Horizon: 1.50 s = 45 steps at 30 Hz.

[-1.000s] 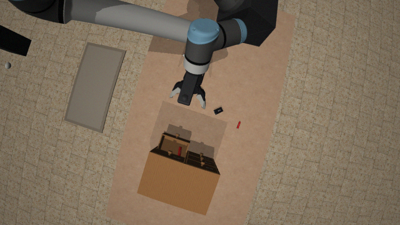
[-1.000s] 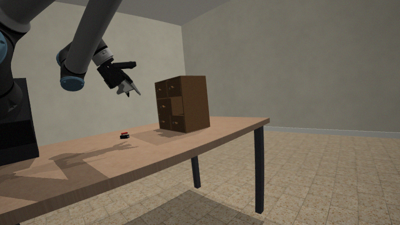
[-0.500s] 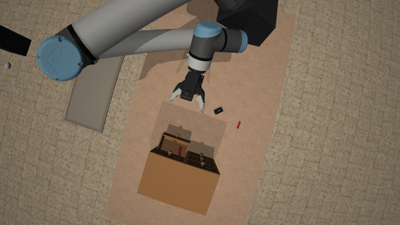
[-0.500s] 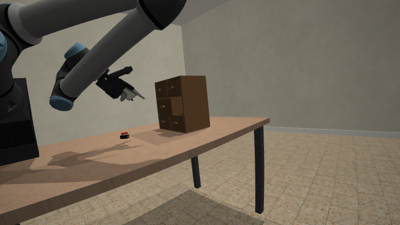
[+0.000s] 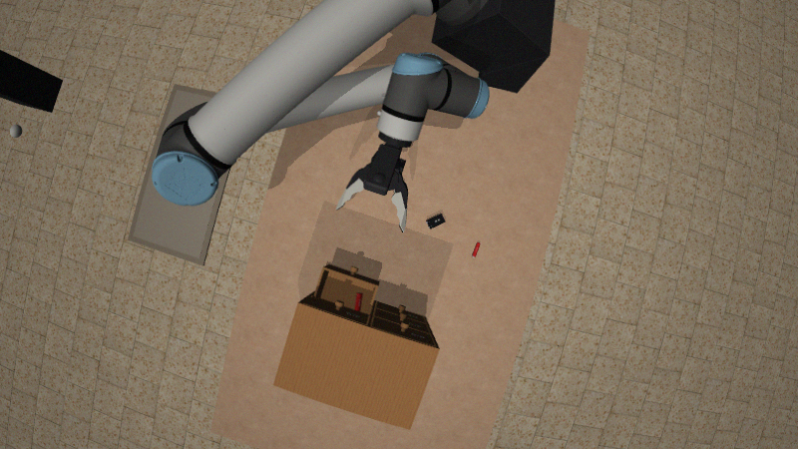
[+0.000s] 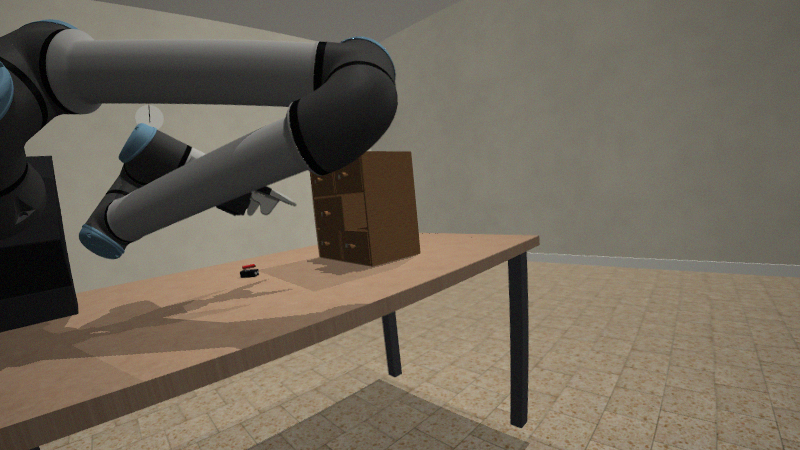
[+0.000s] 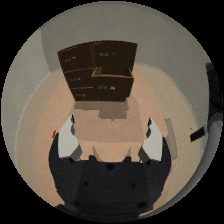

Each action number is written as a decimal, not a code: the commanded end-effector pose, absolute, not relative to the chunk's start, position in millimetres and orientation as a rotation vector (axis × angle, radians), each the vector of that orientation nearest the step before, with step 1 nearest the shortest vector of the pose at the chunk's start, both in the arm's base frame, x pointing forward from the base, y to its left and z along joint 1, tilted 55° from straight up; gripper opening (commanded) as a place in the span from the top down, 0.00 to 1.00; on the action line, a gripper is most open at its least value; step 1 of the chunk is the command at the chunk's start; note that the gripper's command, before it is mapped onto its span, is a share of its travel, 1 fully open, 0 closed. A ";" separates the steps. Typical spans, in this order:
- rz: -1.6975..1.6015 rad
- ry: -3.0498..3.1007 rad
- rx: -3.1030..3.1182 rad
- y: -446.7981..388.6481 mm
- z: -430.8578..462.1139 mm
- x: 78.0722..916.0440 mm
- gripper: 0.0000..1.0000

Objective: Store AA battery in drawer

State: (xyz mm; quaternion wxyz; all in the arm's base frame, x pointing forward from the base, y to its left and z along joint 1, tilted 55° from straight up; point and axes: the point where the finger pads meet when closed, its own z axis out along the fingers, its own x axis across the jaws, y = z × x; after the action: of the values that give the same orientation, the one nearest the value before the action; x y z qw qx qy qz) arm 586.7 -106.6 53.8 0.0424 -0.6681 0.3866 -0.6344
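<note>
In the top view, the claw is wide open with nothing between its fingers. What you most likely want, the AA battery, lies inside the pulled-out drawer of the chest, at six o'clock from the claw, leaning a touch toward seven. Its long axis runs nearly twelve to six, roughly along your reach. A second red cylinder lies on the table at four o'clock, beyond a small black box; you can't confirm from its looks which is the AA, so treat that as a judgement.

In the exterior view, the open drawer is at three o'clock from the claw, about level with it. The battery inside is hidden from you here.

In the wrist view, the drawer front stands at twelve o'clock, centred between your spread fingers, while the loose cylinder sits off near nine. You can't read the S. If this is the right drawer, your move is probably to push its front squarely home, between six and seven o'clock in the top view; an off-centre shove could turn the chest.

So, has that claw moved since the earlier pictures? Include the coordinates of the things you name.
Yes, slightly: in the top view the claw [image 5: 369,221] [image 6: 281,209] [image 7: 111,119] has shifted closer to the wooden chest [image 5: 357,362] [image 6: 391,207] [image 7: 120,64], which hasn't budged.
</note>
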 end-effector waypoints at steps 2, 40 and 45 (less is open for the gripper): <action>-1.948 1.088 -2.005 -111.4 51.3 592.9 0.00; -1.961 0.975 -1.960 -117.7 47.2 598.1 0.80; -1.961 0.975 -1.960 -117.7 47.2 598.1 0.80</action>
State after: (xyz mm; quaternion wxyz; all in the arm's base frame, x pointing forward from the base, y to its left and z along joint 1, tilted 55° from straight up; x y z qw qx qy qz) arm 598.1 -118.2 46.9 0.1010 -0.6633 0.3303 -0.6639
